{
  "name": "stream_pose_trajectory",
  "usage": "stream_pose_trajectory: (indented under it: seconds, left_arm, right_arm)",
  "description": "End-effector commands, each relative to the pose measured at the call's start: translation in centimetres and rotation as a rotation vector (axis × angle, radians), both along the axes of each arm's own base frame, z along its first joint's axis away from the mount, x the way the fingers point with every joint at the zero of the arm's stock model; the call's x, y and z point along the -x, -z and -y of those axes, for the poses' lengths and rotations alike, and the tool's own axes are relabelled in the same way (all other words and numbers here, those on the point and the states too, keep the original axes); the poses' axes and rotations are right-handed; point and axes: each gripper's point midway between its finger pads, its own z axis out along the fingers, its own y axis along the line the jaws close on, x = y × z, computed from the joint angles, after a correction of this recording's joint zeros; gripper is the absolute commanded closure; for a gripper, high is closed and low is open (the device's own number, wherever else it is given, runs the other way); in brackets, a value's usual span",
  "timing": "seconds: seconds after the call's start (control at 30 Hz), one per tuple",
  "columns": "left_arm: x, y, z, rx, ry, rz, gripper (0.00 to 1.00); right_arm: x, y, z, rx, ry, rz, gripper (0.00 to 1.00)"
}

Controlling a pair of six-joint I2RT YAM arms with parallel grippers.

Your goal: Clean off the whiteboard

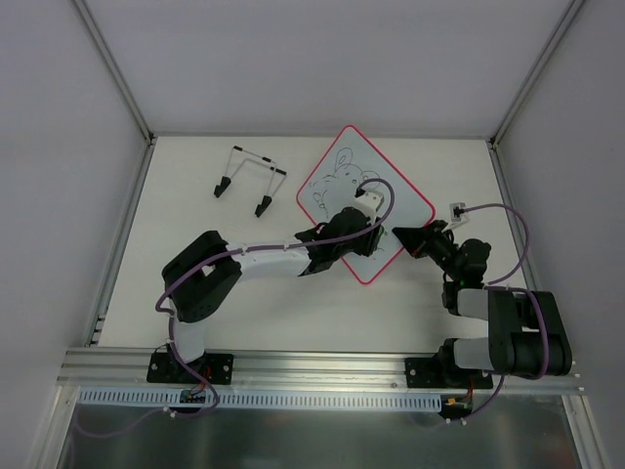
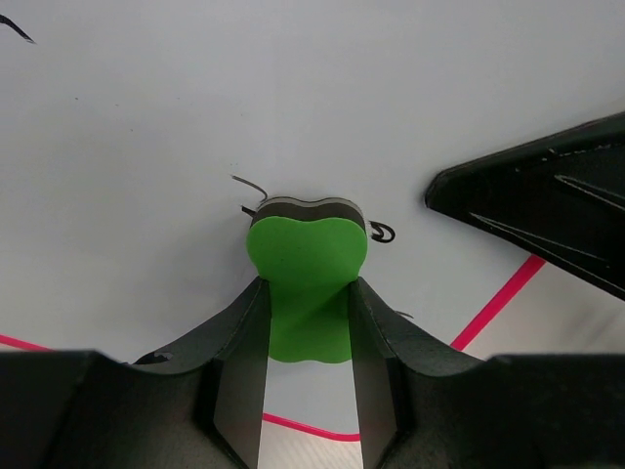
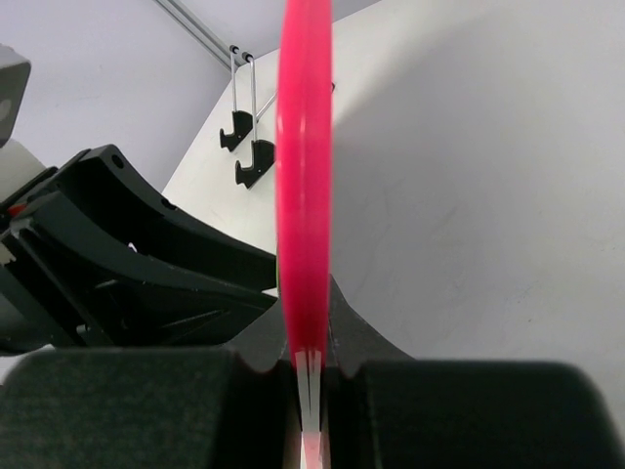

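Observation:
The whiteboard (image 1: 337, 176) is held tilted like a diamond above the table, white with a pink-red rim and a black line drawing on its far part. My left gripper (image 1: 371, 233) is shut on the green eraser (image 2: 306, 264) and presses it onto the board's near right part, beside a few black strokes. My right gripper (image 1: 398, 235) is shut on the board's right edge; the rim (image 3: 305, 186) runs edge-on between its jaws. In the left wrist view the right gripper's black finger (image 2: 547, 200) shows at the right.
A black-footed wire stand (image 1: 248, 180) stands at the back left of the table, also in the right wrist view (image 3: 244, 137). My right wrist camera with a purple cable (image 1: 457, 209) is right of the board. Frame posts rise at the back corners.

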Motion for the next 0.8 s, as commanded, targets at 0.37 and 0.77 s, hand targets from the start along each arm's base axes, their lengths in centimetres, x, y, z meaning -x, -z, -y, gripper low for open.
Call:
stream_pose_trajectory:
  seconds: [0.37,0.77]
  left_arm:
    - [-6.5,-1.0,-3.1,-0.027,-0.118,-0.009,1.00]
    - [0.7,0.8,2.5,-0.012,0.065,-0.081,1.00]
  right_arm:
    - [4.7,-2.7,-5.2,-0.001,-0.359,0.125,1.00]
    - [4.6,-2.7,-5.2,0.003,-0.353,0.128,1.00]
